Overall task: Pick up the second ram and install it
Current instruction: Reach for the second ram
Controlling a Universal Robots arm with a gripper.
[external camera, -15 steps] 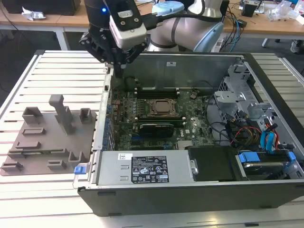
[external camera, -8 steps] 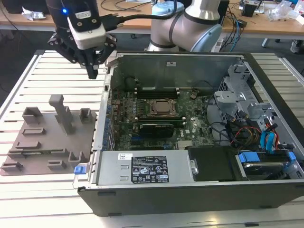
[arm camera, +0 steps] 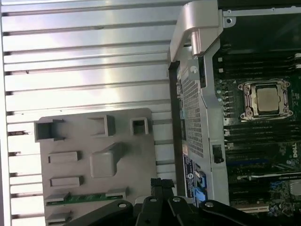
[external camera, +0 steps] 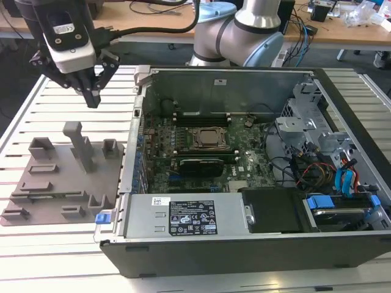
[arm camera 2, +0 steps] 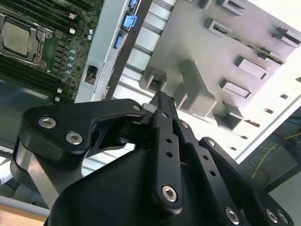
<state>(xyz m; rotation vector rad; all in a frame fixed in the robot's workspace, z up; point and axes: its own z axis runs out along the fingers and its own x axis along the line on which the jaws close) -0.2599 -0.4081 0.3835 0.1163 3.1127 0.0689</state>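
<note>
The second ram (arm camera: 87,198) is a thin green stick lying flat in a low slot of the grey holder plate (arm camera: 136,155); in the second wrist view the ram (arm camera 2: 263,49) shows as a narrow green edge. My gripper (external camera: 93,97) hangs above the far side of that plate (external camera: 61,189), off the open computer case's left wall in the exterior view. Its black fingers (arm camera 2: 162,106) stand together, shut, with nothing between them. The fingertips (arm camera: 162,184) are well apart from the ram. Inside the case sit the processor socket (external camera: 211,139) and the dark memory slots (external camera: 195,163) beside it.
The holder plate carries several grey blocks, the tallest an upright post (external camera: 79,143). The case's metal wall (external camera: 131,152) and its raised latch (arm camera: 200,28) stand between plate and motherboard. Drive bays and cables (external camera: 330,165) crowd the exterior view's right. The table (external camera: 36,256) is slatted.
</note>
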